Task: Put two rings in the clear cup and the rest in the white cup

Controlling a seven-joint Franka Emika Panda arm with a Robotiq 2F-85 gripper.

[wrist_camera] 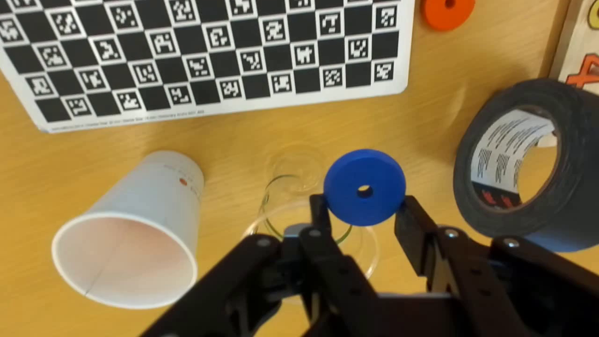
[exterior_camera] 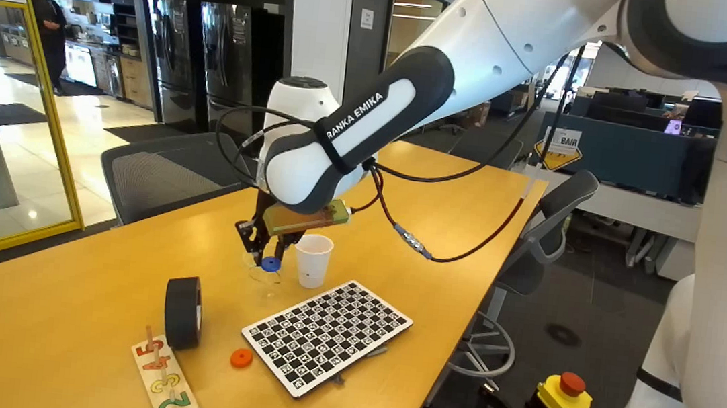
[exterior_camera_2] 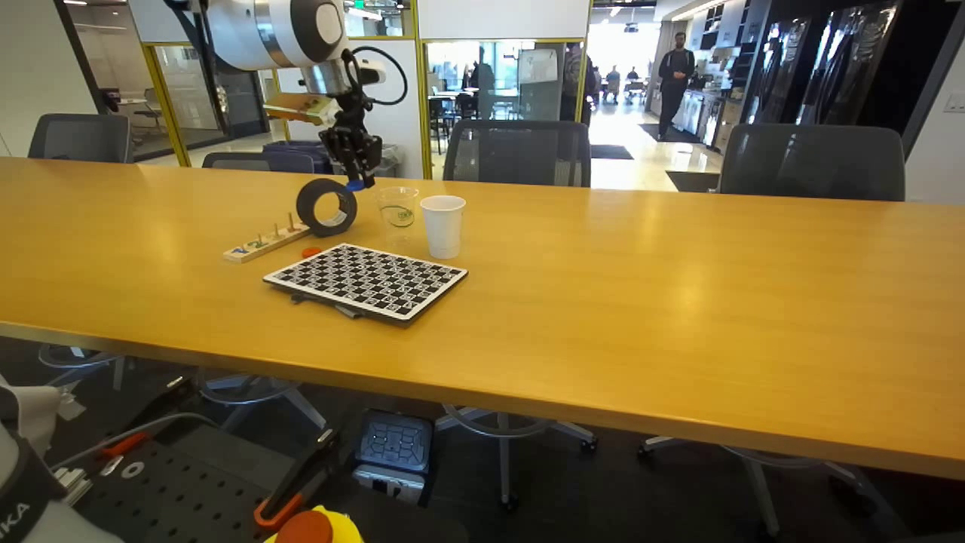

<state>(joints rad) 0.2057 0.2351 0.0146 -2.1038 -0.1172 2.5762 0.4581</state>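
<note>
My gripper point(wrist_camera: 362, 202) is shut on a blue ring point(wrist_camera: 355, 168), held flat at the fingertips; the ring shows in both exterior views point(exterior_camera: 271, 264) point(exterior_camera_2: 354, 185). The clear cup point(wrist_camera: 285, 213) stands upright below the gripper, partly hidden by the fingers in the wrist view. In an exterior view the held ring is left of the clear cup point(exterior_camera_2: 397, 207), near rim height. The white cup point(wrist_camera: 154, 201) stands upright beside the clear cup, also in both exterior views point(exterior_camera: 312, 266) point(exterior_camera_2: 444, 230); its inside bottom is hidden. An orange ring point(exterior_camera: 241, 357) lies on the table.
A black tape roll point(exterior_camera: 182, 312) stands on edge near the clear cup. A wooden board point(exterior_camera: 166, 379) with thin pegs and painted numbers lies beside it. A checkered board point(exterior_camera: 327, 335) lies flat in front of the cups. Chairs point(exterior_camera_2: 516, 154) line the table.
</note>
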